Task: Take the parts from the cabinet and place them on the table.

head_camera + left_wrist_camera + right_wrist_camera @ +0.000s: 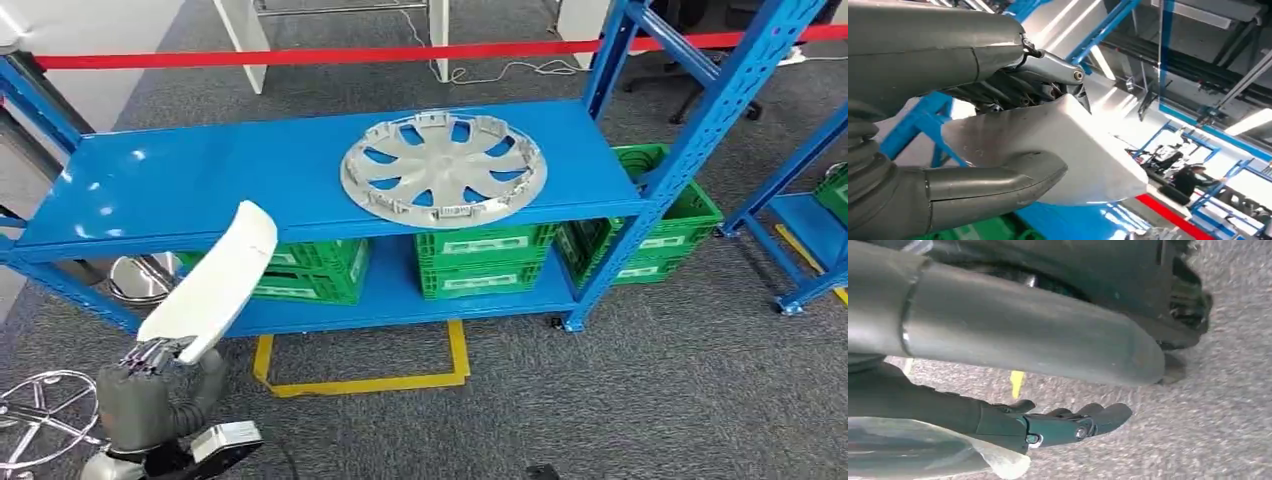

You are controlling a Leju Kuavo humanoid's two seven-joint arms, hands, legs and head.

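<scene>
Blue shelf (200, 180): silver wheel cover (443, 168) lying flat on its top board; green crates (486, 260) sitting on the lower board beneath the wheel cover.

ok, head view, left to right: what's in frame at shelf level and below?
Left hand holding the white part → silver wheel cover on the blue shelf → green crate past the rack's right post.

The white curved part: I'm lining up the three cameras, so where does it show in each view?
Head view: white curved part lower left, held by the left robot hand, before the blue shelf.
Left wrist view: centre, between thumb and fingers.
Right wrist view: not in it.
Shared landmark: the blue shelf frame.
</scene>
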